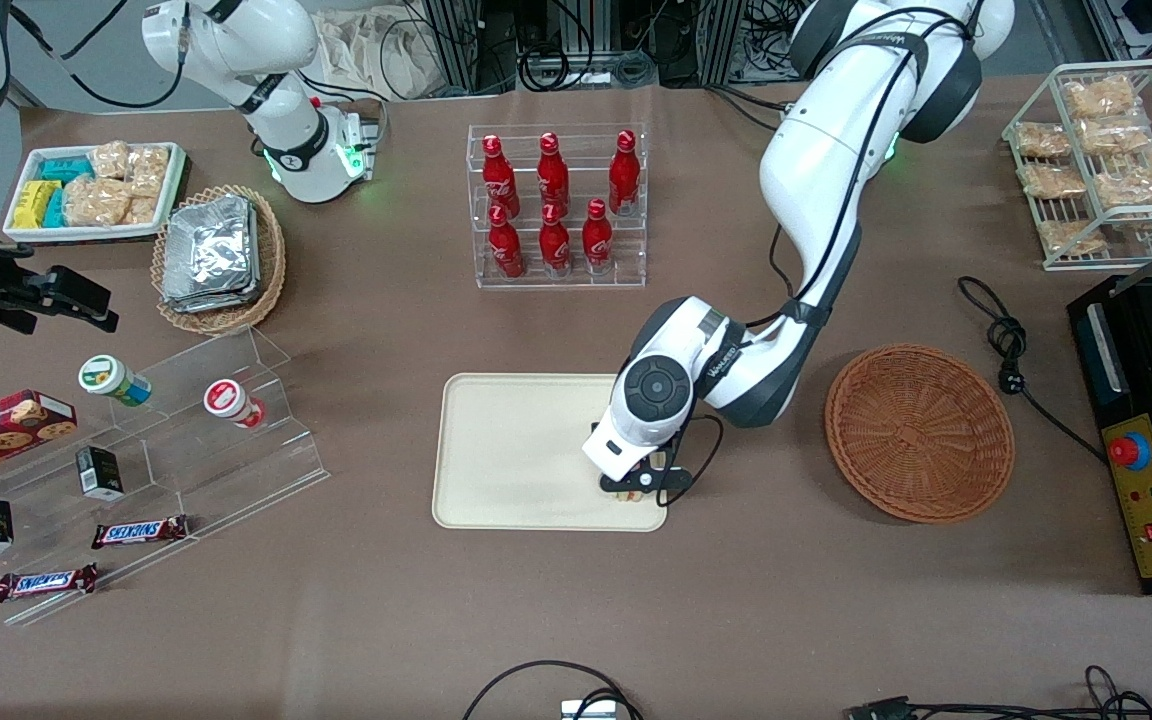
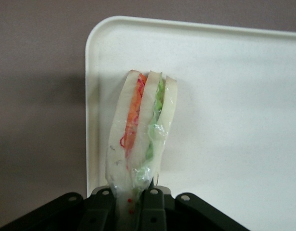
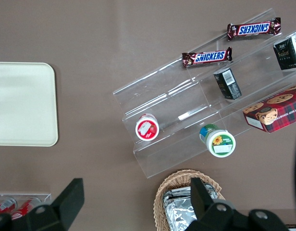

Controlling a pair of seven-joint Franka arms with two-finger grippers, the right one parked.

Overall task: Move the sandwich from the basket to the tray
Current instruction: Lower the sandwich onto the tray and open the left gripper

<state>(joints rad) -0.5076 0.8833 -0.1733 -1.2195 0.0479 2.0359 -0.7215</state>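
My left gripper (image 1: 633, 487) hangs over the corner of the cream tray (image 1: 516, 450) that is nearest the front camera and the basket. It is shut on the sandwich (image 2: 143, 130), a wrapped wedge with orange and green filling on its edge. In the left wrist view the gripper (image 2: 129, 195) pinches one end of the wedge, and the rest of it reaches out over the tray (image 2: 234, 96) close to the rim. I cannot tell whether the wedge touches the tray. Only a sliver of the sandwich (image 1: 625, 494) shows under the hand in the front view. The reddish-brown basket (image 1: 919, 432) beside the tray holds nothing.
A rack of red bottles (image 1: 558, 205) stands farther from the front camera than the tray. A clear stepped stand (image 1: 166, 440) with snacks, a tan basket of foil packets (image 1: 219, 258) and a white snack tray (image 1: 96, 190) lie toward the parked arm's end. A black machine (image 1: 1151, 430) and cable (image 1: 1006, 340) flank the basket.
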